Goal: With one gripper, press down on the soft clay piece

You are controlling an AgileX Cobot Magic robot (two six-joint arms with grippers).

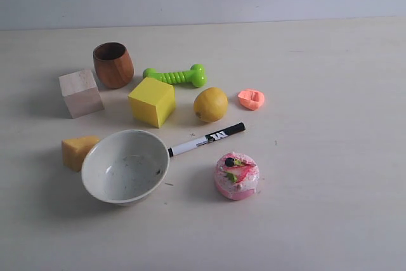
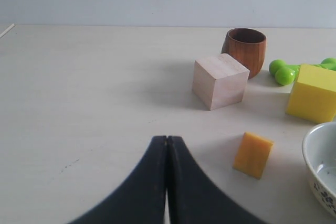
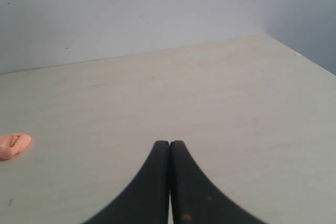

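open table (image 1: pixel 342 157) lies right of the soft clay piece (image 1: pixel 251 99), the lemon (image 1: pixel 210 104) near its left. the clay is flat, orange, dented. left gripper (image 2: pixel 167 141) and right gripper (image 3: pixel 169 144) are closed tight, empty.

Cup (image 1: pixel 113 65) – glossy wood; clay piece (image 1: pixel 251 99) – matt, dented.

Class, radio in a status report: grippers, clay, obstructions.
Left gripper shut, empty. Right gripper shut, empty. Soft clay piece dented, clear of both, beside lemon. Nothing over it.

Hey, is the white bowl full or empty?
Empty, apart from a few dark specks: the white bowl shows its bare inner surface right down to the bottom.
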